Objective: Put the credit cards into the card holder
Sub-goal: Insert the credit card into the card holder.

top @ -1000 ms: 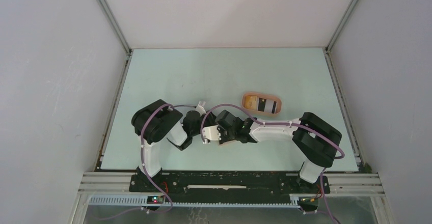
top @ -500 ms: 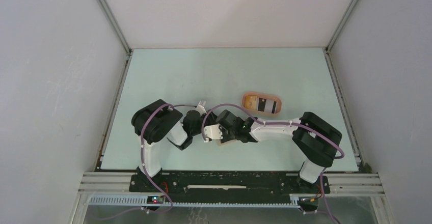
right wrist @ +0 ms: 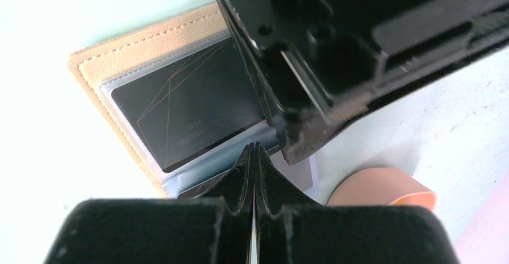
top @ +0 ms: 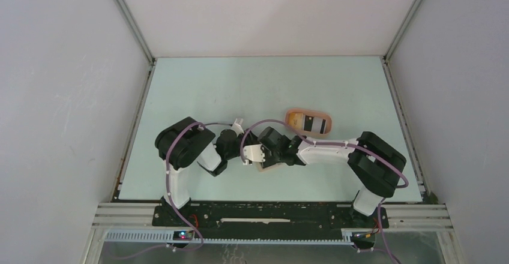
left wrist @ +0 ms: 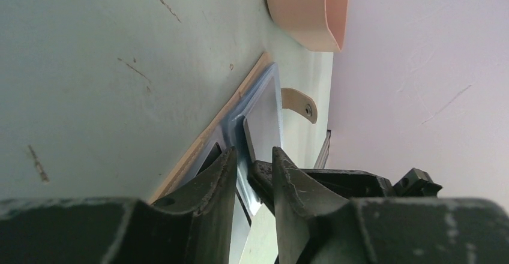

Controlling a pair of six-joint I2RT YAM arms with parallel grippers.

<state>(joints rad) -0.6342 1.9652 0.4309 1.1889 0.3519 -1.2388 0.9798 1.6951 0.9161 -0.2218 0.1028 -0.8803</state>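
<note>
Card holder point(right wrist: 120, 48) found lying open on the table point(top: 240, 84), inside face up, at 7 o'clock of the tray and directly beneath both wrists. Judged spread flat to present its pockets upward.

Left gripper point(left wrist: 253, 156): set low at 9 o'clock of the holder. Jaws narrowly apart, with a clear pocket leaf point(left wrist: 264, 108) standing between them. Gap wider than the leaf, so a firm pinch not confirmed. Judged placed there to lift the leaf and keep a pocket mouth open.

Black card point(right wrist: 186, 114): seated in a clear pocket of the holder.

Right gripper point(right wrist: 253, 150): over the holder, reaching in from 3 o'clock. Jaws pressed together, tips aimed at the pocket edge close beside the left gripper. Thin card between them or not: cannot tell.

Tray point(top: 329, 126): at 1 o'clock of the holder, near but apart. Yellowish card point(top: 295, 119) and black-and-white card point(top: 315, 123) lying inside, not yet moved. Task judged part done.
</note>
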